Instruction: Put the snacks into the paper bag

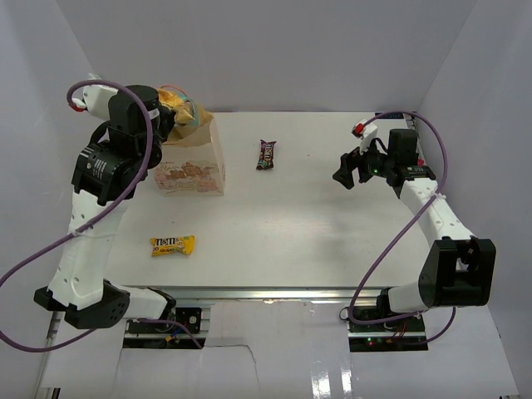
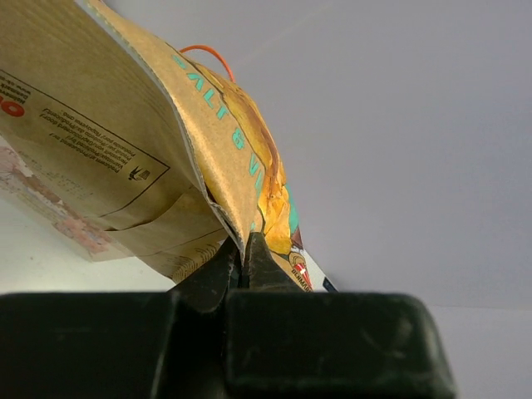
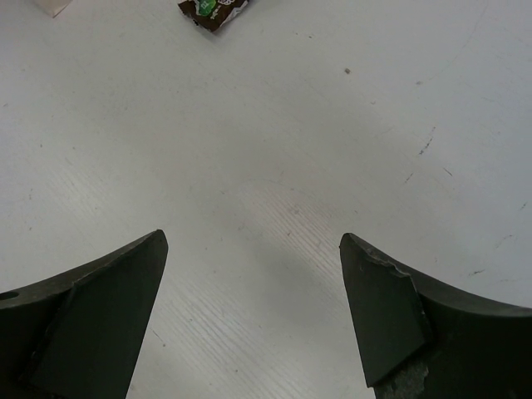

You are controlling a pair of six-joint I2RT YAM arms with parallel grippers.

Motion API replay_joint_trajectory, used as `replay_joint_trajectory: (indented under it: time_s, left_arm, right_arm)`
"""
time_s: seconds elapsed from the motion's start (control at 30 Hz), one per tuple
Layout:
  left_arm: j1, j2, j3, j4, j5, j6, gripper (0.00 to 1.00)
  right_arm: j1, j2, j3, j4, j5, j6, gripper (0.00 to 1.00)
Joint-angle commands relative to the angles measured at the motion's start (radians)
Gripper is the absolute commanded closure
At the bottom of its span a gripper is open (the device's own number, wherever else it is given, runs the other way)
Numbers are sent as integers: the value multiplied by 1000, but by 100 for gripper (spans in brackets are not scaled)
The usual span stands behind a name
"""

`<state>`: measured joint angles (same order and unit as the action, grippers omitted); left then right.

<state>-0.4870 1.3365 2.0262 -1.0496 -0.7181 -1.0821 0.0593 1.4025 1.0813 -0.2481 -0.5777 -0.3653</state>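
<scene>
The left pincer (image 2: 243,256) is clenched on an edge of the large golden-yellow crinkled chip bag with teal lettering (image 2: 229,133). In the left wrist view its two dark fingers are pressed together with the foil seam pinched between them. From above, that chip bag (image 1: 180,105) hangs at the open top of the cream paper gift bag with a pinkish printed picture (image 1: 195,170). The gift bag sits at the far left of the white worktop (image 1: 316,216), just beside the left arm's wrist. How far the chip bag reaches down into the gift bag cannot be told. A thin pink-orange cord handle (image 2: 208,54) arches up behind the chip bag.

The small dark purple candy bar (image 1: 266,155) lies flat on the worktop to the right of the gift bag, apart from it, roughly between the two pincers. The yellow M&M's pack (image 1: 172,245) lies flat nearer the arm bases, on the left side and well apart from the gift bag.

The right pincer (image 1: 349,172) is released and holds nothing. Its fingers are spread wide above bare worktop at the far right. In the right wrist view one end of the candy bar (image 3: 212,10) shows at the top edge, well ahead of the fingertips.
</scene>
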Motion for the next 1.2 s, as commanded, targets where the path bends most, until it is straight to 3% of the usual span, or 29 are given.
replay_joint_trajectory:
  time_s: [0.0,0.13,0.4,0.57,0.9,1.17]
  left_arm:
    - [45,-23,-17,31,9,-9,100]
    - [128,-7,-35,40,90,7,100]
    - [188,20,-90,86,200,17,100]
    - [199,33,-95,132,253,73,100]
    - [199,79,-40,160,345,332,100]
    - [199,59,-83,126,358,337,100]
  right_arm:
    - [-3,-34,-18,52,7,12,10]
    - [-3,-36,-26,50,12,9,10]
    - [-3,-39,-37,53,16,6,10]
    - [-6,-37,-41,53,18,3,10]
    - [-6,-31,-41,56,19,5,10]
    - [-6,-22,-31,58,13,12,10]
